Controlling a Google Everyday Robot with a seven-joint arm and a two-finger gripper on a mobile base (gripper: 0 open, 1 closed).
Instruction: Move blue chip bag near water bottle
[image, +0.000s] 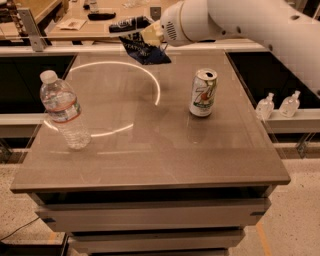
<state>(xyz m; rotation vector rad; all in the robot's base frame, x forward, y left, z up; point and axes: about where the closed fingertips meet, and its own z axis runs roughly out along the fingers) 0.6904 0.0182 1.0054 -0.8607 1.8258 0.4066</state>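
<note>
The blue chip bag (145, 50) is a crumpled dark blue foil bag hanging in the air above the far middle of the table. My gripper (131, 26) is shut on its top edge, with the white arm reaching in from the upper right. The water bottle (64, 110) stands upright near the table's left edge, clear with a white cap and a red-banded label. The bag is well apart from the bottle, up and to its right.
A green-and-white soda can (203, 93) stands upright right of centre. The brown table (165, 165) has its front edge near me. Two small clear bottles (278, 105) sit on a ledge at the right. A second table with papers (75, 22) lies behind.
</note>
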